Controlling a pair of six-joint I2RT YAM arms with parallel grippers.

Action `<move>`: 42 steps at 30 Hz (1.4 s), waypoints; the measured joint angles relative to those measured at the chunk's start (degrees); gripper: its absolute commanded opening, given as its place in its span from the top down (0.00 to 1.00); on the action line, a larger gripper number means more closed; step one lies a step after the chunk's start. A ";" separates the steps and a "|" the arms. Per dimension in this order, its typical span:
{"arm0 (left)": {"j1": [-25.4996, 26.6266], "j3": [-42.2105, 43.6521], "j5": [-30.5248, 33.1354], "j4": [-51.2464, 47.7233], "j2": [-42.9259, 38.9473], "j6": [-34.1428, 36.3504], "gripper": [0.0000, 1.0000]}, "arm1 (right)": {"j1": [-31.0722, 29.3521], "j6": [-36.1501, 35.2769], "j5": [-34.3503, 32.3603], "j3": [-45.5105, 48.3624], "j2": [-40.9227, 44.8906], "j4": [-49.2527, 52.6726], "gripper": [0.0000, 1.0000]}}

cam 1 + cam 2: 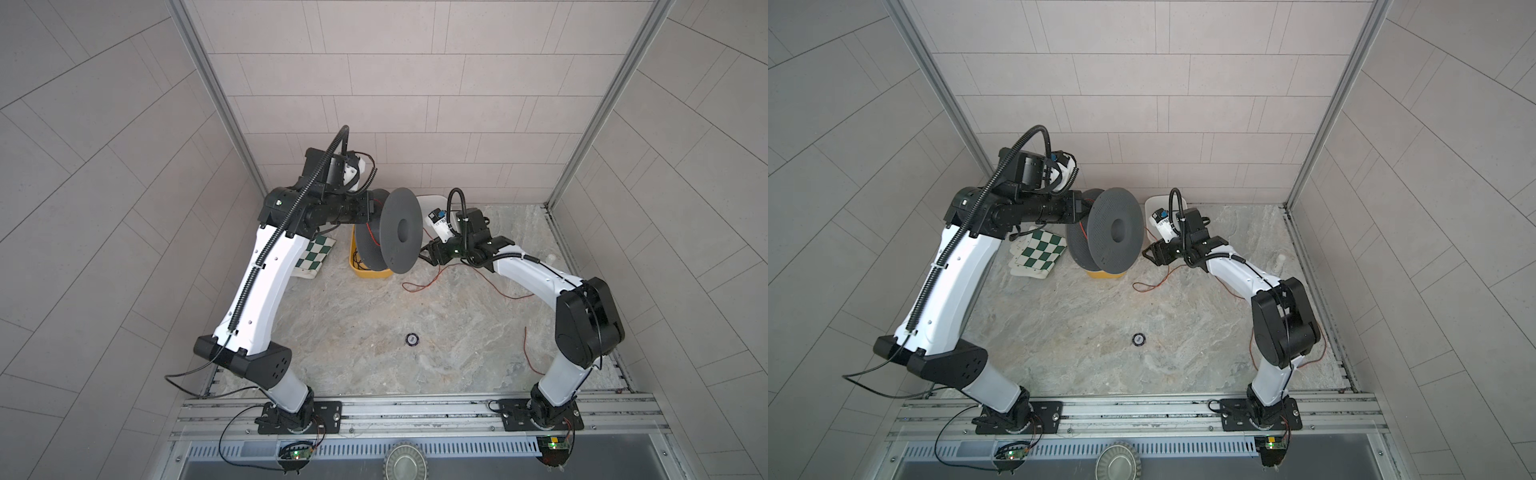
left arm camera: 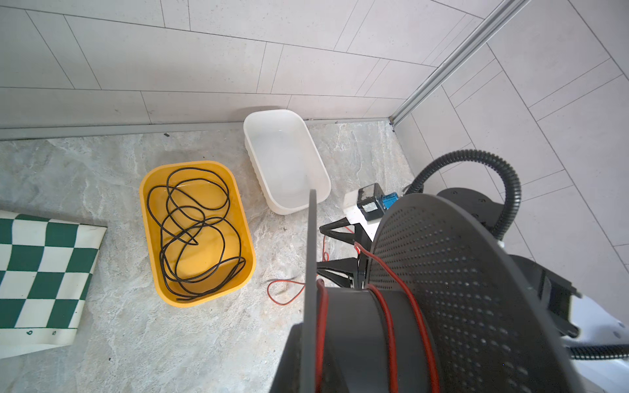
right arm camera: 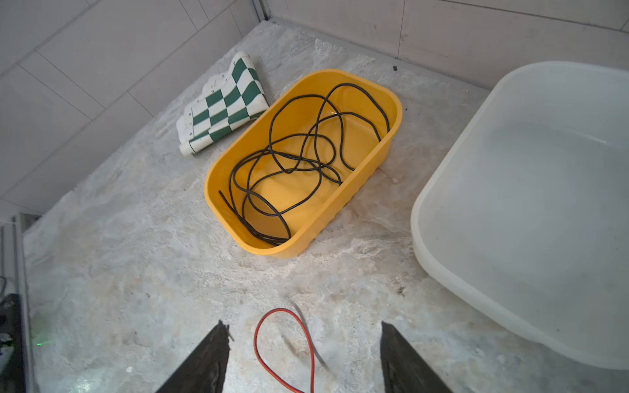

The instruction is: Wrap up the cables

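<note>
- Left arm [image 1: 257, 282]: mounted at the front-left edge of the surface [image 1: 374, 316], it leans up toward the rear, and its forearm turns level toward the middle.
- Right arm [image 1: 536, 274]: mounted at the front-right edge, it folds its elbow by the right edge and reaches low toward the rear middle.
- Reel [image 1: 401, 230]: dark grey and perforated, it is carried clear of the surface at the left arm's end, with its axis level, above the yellow tub.
- White tub [image 2: 286, 163]: stands at the rear edge, behind the right gripper.
- Yellow tub [image 3: 340, 204]: stands beside the white tub, toward the left.
- Checkered mat [image 2: 41, 272]: lies partly rolled, left of the yellow tub.
- Left gripper [image 1: 365, 208]: its fingers are hidden behind the reel, closed on it.
- Right gripper [image 3: 304, 325]: jaws spread wide with nothing clamped, facing the yellow tub.
- Red wire [image 2: 391, 323]: a few turns sit on the reel's hub. The rest drops between the right gripper's fingers and trails loose toward the right edge.
- Black cable [image 2: 195, 234]: lies tangled inside the yellow tub.
- Small round disc [image 1: 412, 339]: lies at mid-surface.
</note>
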State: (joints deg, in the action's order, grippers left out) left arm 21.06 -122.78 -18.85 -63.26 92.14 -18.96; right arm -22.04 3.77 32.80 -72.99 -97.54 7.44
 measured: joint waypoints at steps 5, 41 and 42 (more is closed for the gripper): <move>-1.20 -0.35 -0.96 -0.70 0.00 -1.97 1.00 | 0.48 2.16 0.74 6.86 4.66 -7.26 0.12; -5.33 -1.70 -5.46 0.09 -0.02 -9.11 1.00 | 0.57 11.61 4.74 19.23 -2.43 -33.40 0.94; -5.42 -1.70 -5.38 0.31 -0.04 -9.33 1.00 | 0.57 11.85 4.70 19.23 -2.43 -33.35 0.97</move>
State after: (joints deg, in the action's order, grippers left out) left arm 15.64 -124.49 -24.23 -62.96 92.09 -28.29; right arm -21.47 15.62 37.50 -53.76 -99.96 -25.91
